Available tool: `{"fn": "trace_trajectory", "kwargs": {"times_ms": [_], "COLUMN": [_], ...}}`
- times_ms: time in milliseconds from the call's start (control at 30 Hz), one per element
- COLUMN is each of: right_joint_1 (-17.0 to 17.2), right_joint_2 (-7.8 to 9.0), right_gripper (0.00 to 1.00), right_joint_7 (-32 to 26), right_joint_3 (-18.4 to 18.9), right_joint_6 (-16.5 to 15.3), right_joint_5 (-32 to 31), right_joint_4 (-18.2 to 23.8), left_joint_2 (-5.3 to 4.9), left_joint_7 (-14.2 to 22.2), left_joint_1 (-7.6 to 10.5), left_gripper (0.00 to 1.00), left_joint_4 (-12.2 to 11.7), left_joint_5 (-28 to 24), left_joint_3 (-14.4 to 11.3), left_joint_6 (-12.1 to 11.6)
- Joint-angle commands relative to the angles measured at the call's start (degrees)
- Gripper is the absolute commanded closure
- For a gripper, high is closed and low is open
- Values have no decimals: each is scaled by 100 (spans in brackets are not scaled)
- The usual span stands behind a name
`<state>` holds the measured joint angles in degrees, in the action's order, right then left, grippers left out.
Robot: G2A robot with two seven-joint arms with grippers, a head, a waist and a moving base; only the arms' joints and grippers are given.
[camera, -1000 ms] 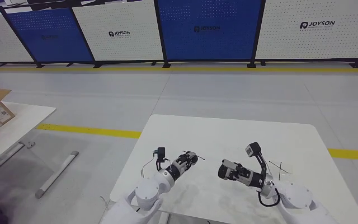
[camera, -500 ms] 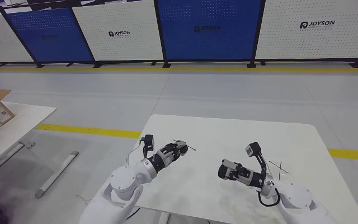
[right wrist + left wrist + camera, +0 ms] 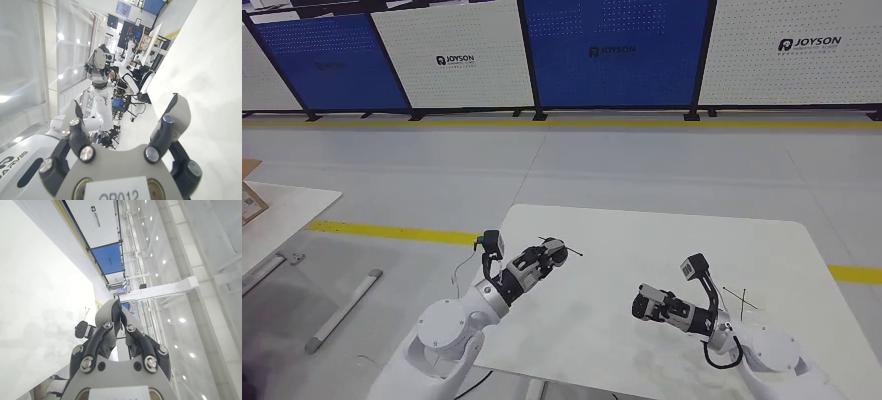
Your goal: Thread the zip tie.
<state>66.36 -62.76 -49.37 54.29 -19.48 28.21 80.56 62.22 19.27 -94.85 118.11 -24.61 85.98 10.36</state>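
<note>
Currently the left arm [image 3: 504, 288] is over the left part of the white worktop [image 3: 662, 235], close to its left edge. The left jaws are pressed together on a thin black zip tie [image 3: 574, 251]. In the top view the tie sticks out past the fingertips as a fine dark line, pointing toward the middle of the worktop. In the left wrist view the two dark pads [image 3: 115, 313] meet with no visible gap, and a short black tip of the tie [image 3: 118, 297] shows just beyond them. The right arm [image 3: 712, 320] is over the near-right part of the worktop, its jaws turned toward the left arm and well apart from it. The right jaws stand wide apart with nothing between them; in the right wrist view both fingers [image 3: 76, 110] are spread to either side. Two spare zip ties [image 3: 740, 298] lie crossed on the worktop just beside the right arm, on the side toward the right edge; they also show small in the left wrist view [image 3: 86, 312].
</note>
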Motion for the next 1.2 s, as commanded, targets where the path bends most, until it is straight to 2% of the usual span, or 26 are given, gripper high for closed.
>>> {"fn": "trace_trajectory", "kwargs": {"times_ms": [0,133,267,333,400,733,800,900,933,1167], "right_joint_1": [0,0,0,0,0,0,0,0,0,0], "right_joint_2": [0,0,0,0,0,0,0,0,0,0], "right_gripper": [0,0,0,0,0,0,0,0,0,0], "right_joint_7": [0,0,0,0,0,0,0,0,0,0], "right_joint_3": [0,0,0,0,0,0,0,0,0,0], "right_joint_6": [0,0,0,0,0,0,0,0,0,0], "right_joint_5": [0,0,0,0,0,0,0,0,0,0], "right_joint_4": [0,0,0,0,0,0,0,0,0,0], "left_joint_2": [0,15,30,25,24,26,43,62,65,65], "left_joint_7": [0,-46,146,277,173,167,144,58,-107,-107], "left_joint_1": [0,28,-93,-184,-261,-258,-218,-183,-192,-192], "left_gripper": [100,100,100,100,100,100,100,100,100,100], "left_joint_4": [0,55,291,388,478,475,480,509,516,516], "left_joint_5": [0,-201,-888,-1129,-1150,-1165,-1376,-1676,-1537,-1537], "left_joint_3": [0,28,312,489,628,619,568,666,723,723], "left_joint_6": [0,-115,-408,-419,-396,-399,-428,-509,-552,-552]}}
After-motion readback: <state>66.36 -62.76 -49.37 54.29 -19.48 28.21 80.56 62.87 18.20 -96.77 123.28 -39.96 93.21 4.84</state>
